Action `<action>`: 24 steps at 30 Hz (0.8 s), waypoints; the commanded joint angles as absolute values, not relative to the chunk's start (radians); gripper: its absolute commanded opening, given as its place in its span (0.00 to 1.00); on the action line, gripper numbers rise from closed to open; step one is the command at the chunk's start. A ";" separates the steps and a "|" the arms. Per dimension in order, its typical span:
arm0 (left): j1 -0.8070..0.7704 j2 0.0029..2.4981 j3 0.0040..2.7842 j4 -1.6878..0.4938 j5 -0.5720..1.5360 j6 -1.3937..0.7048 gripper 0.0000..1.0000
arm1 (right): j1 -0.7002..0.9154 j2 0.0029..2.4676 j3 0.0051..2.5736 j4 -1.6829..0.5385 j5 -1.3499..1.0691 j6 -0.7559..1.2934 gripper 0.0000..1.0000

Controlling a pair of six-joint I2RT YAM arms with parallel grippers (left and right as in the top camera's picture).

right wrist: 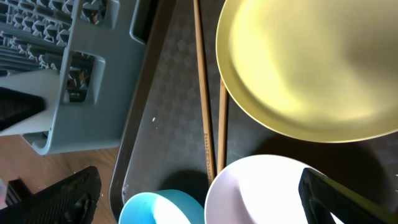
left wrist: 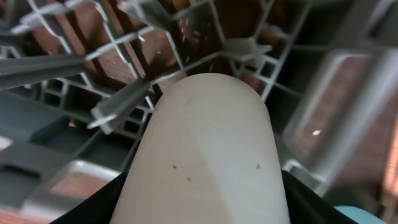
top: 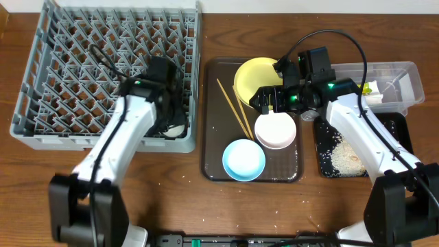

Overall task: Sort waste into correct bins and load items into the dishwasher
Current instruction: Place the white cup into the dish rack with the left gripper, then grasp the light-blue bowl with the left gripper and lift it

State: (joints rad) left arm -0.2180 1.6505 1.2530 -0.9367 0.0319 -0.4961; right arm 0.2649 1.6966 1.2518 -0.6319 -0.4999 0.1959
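Down among the pegs at the near right corner of the grey dish rack [top: 103, 68]: left hand [top: 173, 122] clamped on the small white cup [left wrist: 211, 155]. From overhead, mostly hidden under the arm; up close, cut off at the bottom edge between dark fingers [left wrist: 99, 205]. Over the dark brown serving tray [top: 216, 168]: right hand [right wrist: 199, 186] spread wide, gripping nothing, above the near edge of the pale yellow plate [right wrist: 311, 62] beside the white bowl. Wooden chopsticks [right wrist: 204, 93] partly tucked under that plate; light blue bowl [right wrist: 161, 208] cropped. Rice [top: 339, 154] in the black tray [top: 400, 129]. Snack wrapper [top: 372, 88] in the clear tub [top: 405, 72], half hidden by the arm.
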 commanded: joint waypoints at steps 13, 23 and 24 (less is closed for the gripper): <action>-0.221 1.710 1.283 -0.952 0.019 -0.478 0.84 | 0.267 1.672 1.277 -0.635 -0.498 0.178 0.99; -0.323 1.547 1.413 -0.984 0.227 -0.178 0.84 | 0.254 1.629 1.282 -0.637 -0.497 0.177 0.99; -0.355 1.546 1.413 -0.995 0.229 -0.130 0.85 | 0.247 1.617 1.283 -0.638 -0.497 0.177 0.99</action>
